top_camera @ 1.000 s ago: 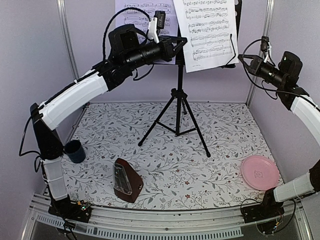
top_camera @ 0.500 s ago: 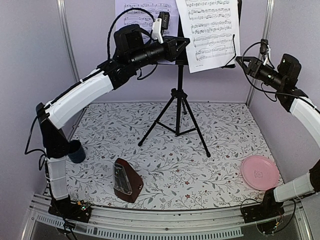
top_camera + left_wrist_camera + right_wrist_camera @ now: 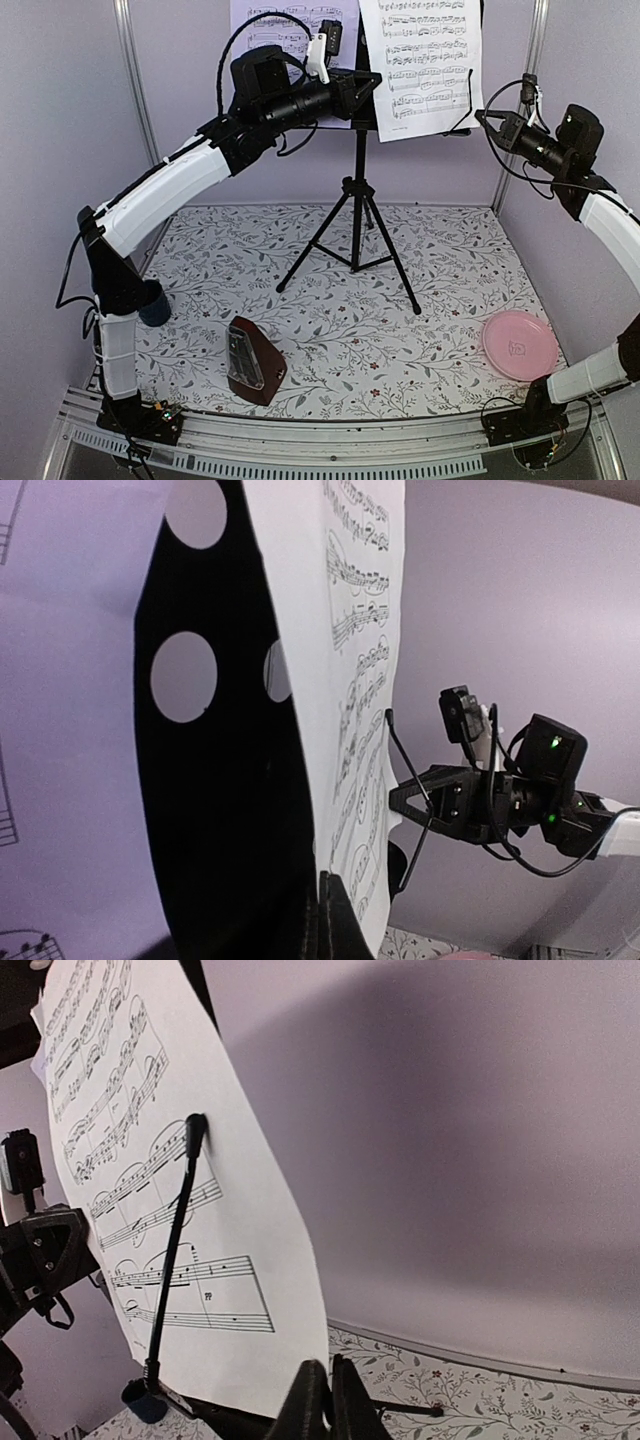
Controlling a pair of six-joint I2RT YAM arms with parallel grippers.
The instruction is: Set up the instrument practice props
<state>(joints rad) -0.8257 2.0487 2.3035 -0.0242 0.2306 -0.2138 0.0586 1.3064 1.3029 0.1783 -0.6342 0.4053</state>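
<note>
The black tripod music stand [image 3: 357,200] rises at the back centre. Its perforated desk [image 3: 220,810] carries two sheets of printed music, a left sheet [image 3: 285,25] and a right sheet [image 3: 420,60]. My left gripper [image 3: 368,88] is shut on the right sheet's left edge. My right gripper [image 3: 484,118] sits at that sheet's lower right corner. In the right wrist view its jaws [image 3: 330,1395] are pressed together on the corner of the sheet [image 3: 150,1210]. The dark-red metronome [image 3: 255,362] stands on the near left of the table, apart from both arms.
A thin wire page holder [image 3: 175,1240] lies across the right sheet. A dark blue mug [image 3: 155,305] is half hidden behind the left arm. A pink plate [image 3: 520,345] lies near right. Metal frame posts stand at both back corners.
My left gripper has moved slightly to the right. The right sheet has moved slightly right and stands straighter. My right gripper has stayed at the sheet's corner.
</note>
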